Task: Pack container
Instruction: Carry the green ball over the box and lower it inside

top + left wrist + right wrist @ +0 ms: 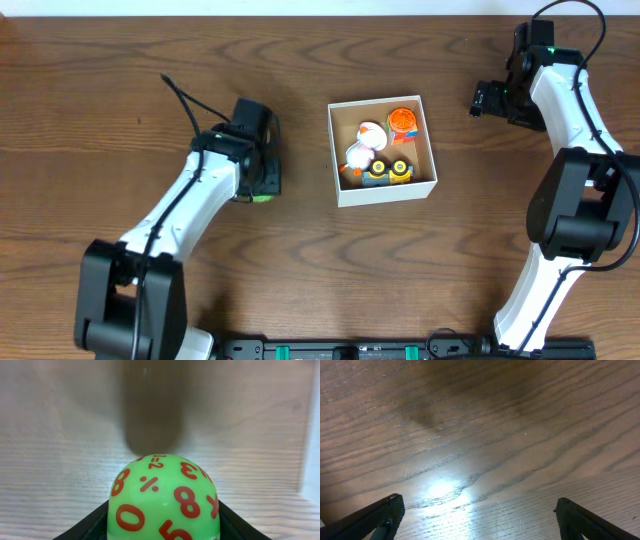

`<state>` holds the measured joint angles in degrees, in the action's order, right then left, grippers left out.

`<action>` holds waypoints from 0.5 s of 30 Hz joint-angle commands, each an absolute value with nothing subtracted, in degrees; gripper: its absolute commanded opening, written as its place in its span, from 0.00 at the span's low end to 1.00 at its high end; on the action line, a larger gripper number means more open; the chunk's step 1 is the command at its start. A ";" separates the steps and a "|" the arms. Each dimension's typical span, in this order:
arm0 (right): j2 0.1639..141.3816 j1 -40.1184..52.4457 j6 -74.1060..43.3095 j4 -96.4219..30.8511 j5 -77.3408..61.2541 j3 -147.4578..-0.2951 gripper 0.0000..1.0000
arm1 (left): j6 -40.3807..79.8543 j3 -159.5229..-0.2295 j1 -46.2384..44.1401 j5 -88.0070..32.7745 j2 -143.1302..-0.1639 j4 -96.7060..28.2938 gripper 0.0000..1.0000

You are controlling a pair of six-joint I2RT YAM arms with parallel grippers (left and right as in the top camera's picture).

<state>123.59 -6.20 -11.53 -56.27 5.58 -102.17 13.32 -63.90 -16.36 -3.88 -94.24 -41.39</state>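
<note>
The container (pixel 345 195), a square white box with a tan inside, sits mid-table and holds a white and orange toy (pixel 364 143), an orange toy (pixel 402 121) and yellow and blue toys (pixel 387 171). My left gripper (pixel 262 190) is to the left of the box, shut on a green ball with red numbers (pixel 164 500) just above the wood. My right gripper (pixel 482 100) is at the far right of the table, open and empty, its fingers spread wide over bare wood (pixel 480 520).
The brown wooden table (pixel 120 80) runs under everything. The white edge of the container shows at the right of the left wrist view (pixel 312 435). A black rail (pixel 380 348) lies along the front edge.
</note>
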 commanded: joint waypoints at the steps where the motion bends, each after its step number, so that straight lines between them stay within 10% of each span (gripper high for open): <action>1: 122.26 -5.93 -12.19 -56.27 5.74 -101.93 0.99 | 12.47 -66.85 -16.14 -3.01 -91.02 -41.43 0.56; 15: 122.26 -5.96 -12.19 -56.27 5.76 -101.93 0.99 | 9.78 -70.72 -26.28 -3.05 -83.99 -29.30 0.56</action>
